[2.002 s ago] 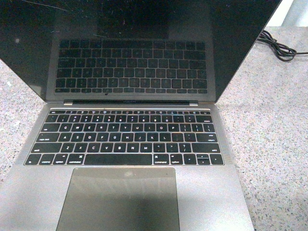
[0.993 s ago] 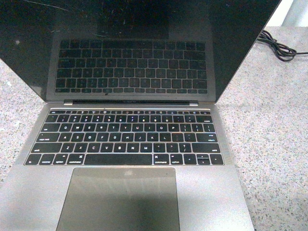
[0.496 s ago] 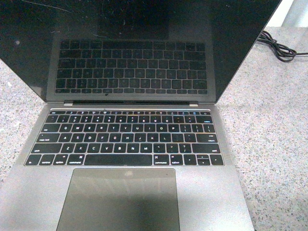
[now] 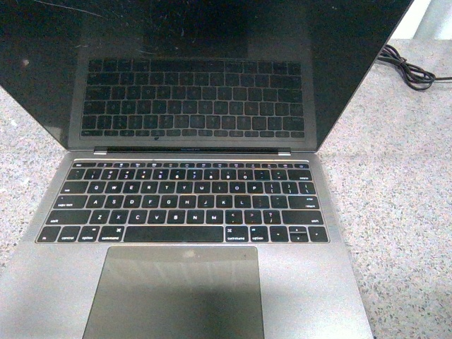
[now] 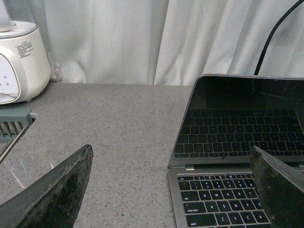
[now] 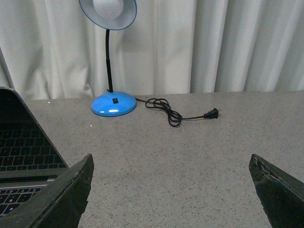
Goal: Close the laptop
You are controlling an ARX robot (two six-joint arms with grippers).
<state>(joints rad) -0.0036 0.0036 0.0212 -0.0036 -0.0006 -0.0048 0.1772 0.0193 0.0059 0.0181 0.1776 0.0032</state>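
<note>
The space-grey laptop (image 4: 304, 282) stands open and fills the front view, its glossy black scratched screen (image 4: 191, 70) upright and mirroring the black keys, the big trackpad (image 4: 176, 293) near me. No gripper shows in the front view. In the left wrist view my left gripper (image 5: 171, 159) is open and empty, straddling the laptop's (image 5: 237, 156) left edge and hinge corner. In the right wrist view my right gripper (image 6: 171, 161) is open and empty over bare counter, just right of the laptop (image 6: 23, 156).
The speckled grey counter (image 4: 395, 183) carries a blue desk lamp (image 6: 113, 102) with a coiled black cord and plug (image 6: 166, 111) at the back right. A white appliance (image 5: 19, 61) stands at the back left. White curtains hang behind.
</note>
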